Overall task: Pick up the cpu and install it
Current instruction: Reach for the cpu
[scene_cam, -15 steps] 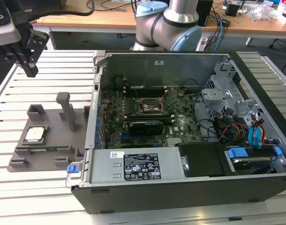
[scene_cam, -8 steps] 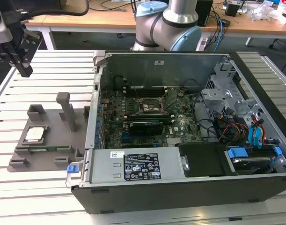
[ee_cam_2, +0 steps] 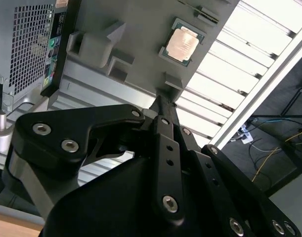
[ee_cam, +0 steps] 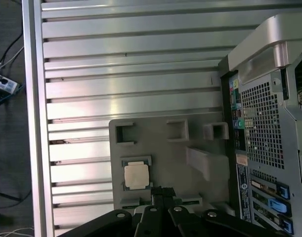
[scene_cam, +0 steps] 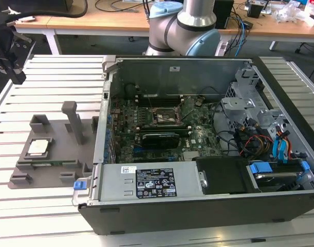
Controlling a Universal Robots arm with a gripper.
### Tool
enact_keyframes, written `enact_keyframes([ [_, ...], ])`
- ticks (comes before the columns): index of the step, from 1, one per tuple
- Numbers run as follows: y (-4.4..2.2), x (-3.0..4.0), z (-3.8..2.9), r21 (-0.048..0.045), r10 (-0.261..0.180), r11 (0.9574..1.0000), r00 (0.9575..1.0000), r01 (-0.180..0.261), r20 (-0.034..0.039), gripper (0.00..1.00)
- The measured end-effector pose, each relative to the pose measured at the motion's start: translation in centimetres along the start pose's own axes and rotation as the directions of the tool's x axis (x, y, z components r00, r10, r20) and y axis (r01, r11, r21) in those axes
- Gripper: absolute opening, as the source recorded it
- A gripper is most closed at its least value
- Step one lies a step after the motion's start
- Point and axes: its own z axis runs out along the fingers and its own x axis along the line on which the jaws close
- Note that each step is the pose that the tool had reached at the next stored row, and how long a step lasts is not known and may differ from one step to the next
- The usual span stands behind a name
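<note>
Since the fingers (ee_cam_2: 165, 129) stand together with their tips meeting in a point and nothing between them, the gripper (ee_cam_2: 159, 102) is judged empty; in the second wrist view it hangs over the near edge of the grey fixture (ee_cam_2: 136, 44), apart from it. Just beyond the tips, the cpu (ee_cam_2: 183, 45) lies flat, metal top upward, in a shallow square recess of that fixture, untouched. By its look, the chip is judged light, thin and stiff, with a smooth metal top that offers no grip from above and an underside likely to be delicate. The sound place to hold it is across two opposite tan edges, level, with light pressure; the recess rim sits close around it, so room for the fingertips appears scant. The fixture rests on the slatted counter (scene_cam: 54, 92), on the exterior view's left of the open computer case (scene_cam: 198, 190) and just beside its wall. Farther in, on the board inside the case, the black socket frame (scene_cam: 165, 117) sits with its centre bare, behind the long graphics card (scene_cam: 159, 140). Installation is judged not yet begun.
</note>
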Motion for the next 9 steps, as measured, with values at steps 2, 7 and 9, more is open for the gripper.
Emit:
enact_keyframes([
  [2,0.01,0.46,0.37,0.0000,0.000,1.0000,1.0000,0.000,0.0000,0.11],
  [7,-0.38,0.93,0.94,0.0000,0.000,1.0000,1.0000,0.000,-0.0001,0.11],
  [9,-1.00,1.04,1.13,0.0001,0.000,1.0000,1.0000,0.000,0.0000,0.11],
])
